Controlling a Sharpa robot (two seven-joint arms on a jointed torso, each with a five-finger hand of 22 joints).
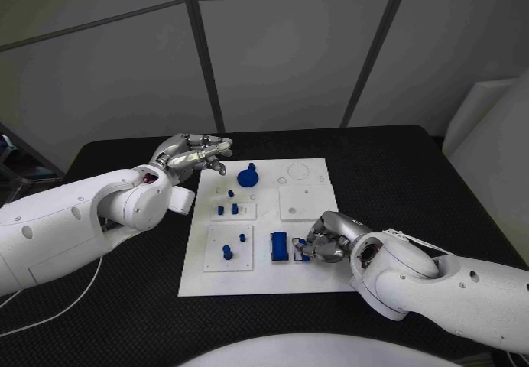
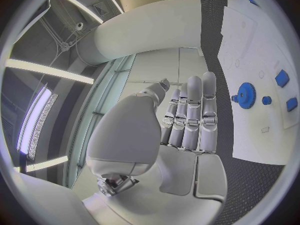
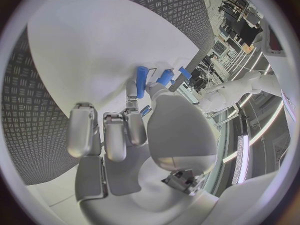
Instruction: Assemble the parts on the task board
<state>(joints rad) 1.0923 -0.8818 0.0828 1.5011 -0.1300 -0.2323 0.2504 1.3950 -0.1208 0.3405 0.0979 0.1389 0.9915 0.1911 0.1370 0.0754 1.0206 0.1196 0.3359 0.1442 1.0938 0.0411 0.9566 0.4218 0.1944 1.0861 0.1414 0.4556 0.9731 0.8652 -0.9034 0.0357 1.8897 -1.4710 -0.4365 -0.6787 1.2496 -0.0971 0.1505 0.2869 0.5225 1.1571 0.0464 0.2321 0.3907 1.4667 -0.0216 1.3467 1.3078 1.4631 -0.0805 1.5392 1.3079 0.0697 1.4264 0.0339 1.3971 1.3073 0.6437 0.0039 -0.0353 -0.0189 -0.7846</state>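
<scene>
The white task board (image 1: 311, 269) lies mid-table. It carries a blue gear (image 1: 249, 178), small blue pegs (image 1: 227, 208), more pegs (image 1: 228, 249) on the near-left plate and a blue block (image 1: 280, 246). My right hand (image 1: 327, 238) is held above the board's near right part with its fingers curled in. Its thumb and a finger pinch a small blue part (image 3: 145, 110) right beside the blue block (image 3: 142, 81) and other small blue pieces (image 1: 300, 248). My left hand (image 1: 196, 155) hovers over the board's far left corner, fingers stretched straight, holding nothing. The gear (image 2: 245, 95) lies just beyond its fingertips.
A square white plate (image 1: 301, 202) with a faint ring outline above it takes up the board's far right part. Black table (image 1: 408, 183) surrounds the board on all sides. A white cable (image 1: 66, 294) trails over the table at the near left.
</scene>
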